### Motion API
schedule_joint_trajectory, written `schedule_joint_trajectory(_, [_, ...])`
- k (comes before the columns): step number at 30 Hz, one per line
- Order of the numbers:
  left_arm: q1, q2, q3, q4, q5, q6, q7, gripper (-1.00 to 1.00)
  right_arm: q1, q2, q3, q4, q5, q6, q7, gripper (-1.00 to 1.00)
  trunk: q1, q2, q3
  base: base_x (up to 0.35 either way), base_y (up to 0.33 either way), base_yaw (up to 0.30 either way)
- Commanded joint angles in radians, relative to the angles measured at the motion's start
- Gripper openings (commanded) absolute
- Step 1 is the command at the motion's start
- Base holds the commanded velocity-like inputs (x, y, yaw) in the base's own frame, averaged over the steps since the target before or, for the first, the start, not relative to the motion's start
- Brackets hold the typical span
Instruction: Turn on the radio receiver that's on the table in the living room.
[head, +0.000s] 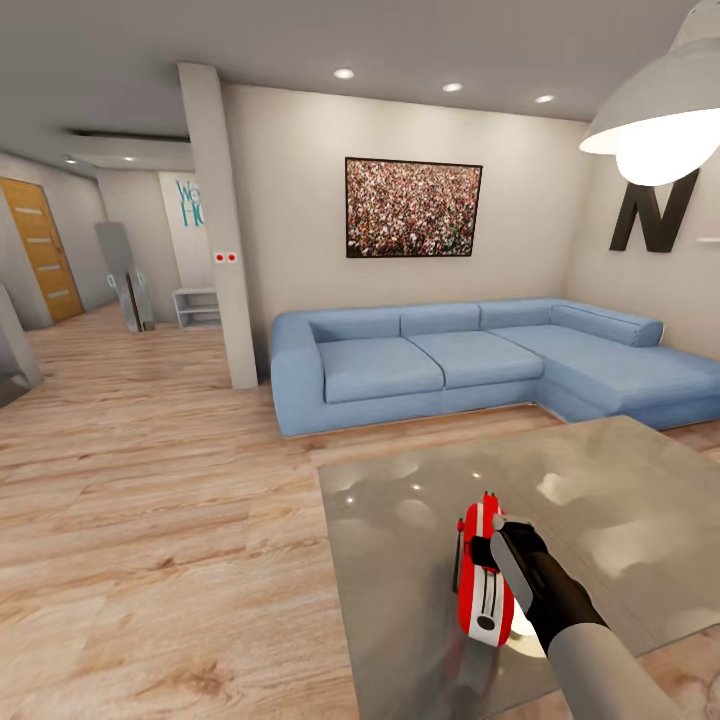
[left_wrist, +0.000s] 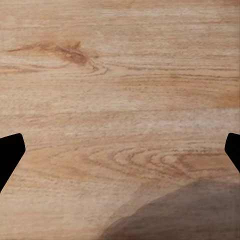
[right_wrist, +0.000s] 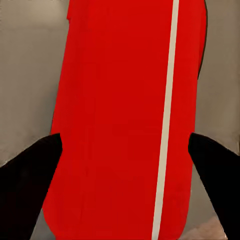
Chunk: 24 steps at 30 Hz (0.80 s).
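Note:
The red radio receiver (head: 480, 590) with white trim lies on the near part of the glossy grey table (head: 620, 500). My right gripper (head: 510, 555) hangs just over it. In the right wrist view the radio's red face with a white stripe (right_wrist: 125, 100) lies between the black fingers (right_wrist: 30, 185), which stand apart along its two long sides; the right gripper (right_wrist: 125, 137) is open. Whether the fingers touch the radio I cannot tell. The dial is hidden. My left gripper (left_wrist: 125, 140) is open over the bare wood floor (left_wrist: 120, 75).
A blue corner sofa (head: 470, 355) stands behind the table under a framed crowd picture (head: 413, 208). A white pendant lamp (head: 660, 110) hangs at the upper right. A square pillar (head: 220, 230) stands left of the sofa. Wood plank floor (head: 150, 500) stretches to the left.

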Motion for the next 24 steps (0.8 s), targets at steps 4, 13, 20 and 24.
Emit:
schedule_joint_trajectory(4, [0.0, 0.0, 0.0, 0.0, 0.0, 0.0, 0.0, 1.0, 0.0, 0.0, 0.001, 0.0, 0.0, 0.0, 0.0, -1.0, 0.0, 0.0, 0.0, 0.0, 0.0, 0.0])
schedule_joint_trajectory(13, [0.0, 0.0, 0.0, 0.0, 0.0, 0.0, 0.001, 1.0, 0.0, 0.0, 0.001, 0.001, 0.001, -0.001, 0.0, -1.0, 0.0, 0.0, 0.0, 0.0, 0.0, 0.0])
schedule_joint_trajectory(20, [0.0, 0.011, 0.001, 0.0, -0.002, -0.004, 0.006, 1.0, 0.0, 0.0, 0.0, 0.002, 0.006, -0.002, -0.001, -1.0, 0.0, 0.0, 0.0, 0.0, 0.0, 0.0])
schedule_joint_trajectory(24, [0.0, 0.013, 0.001, 0.0, -0.003, -0.003, 0.006, 1.0, 0.0, 0.0, -0.001, 0.002, 0.007, -0.002, -0.002, -1.0, 0.0, 0.0, 0.0, 0.0, 0.0, 0.0])
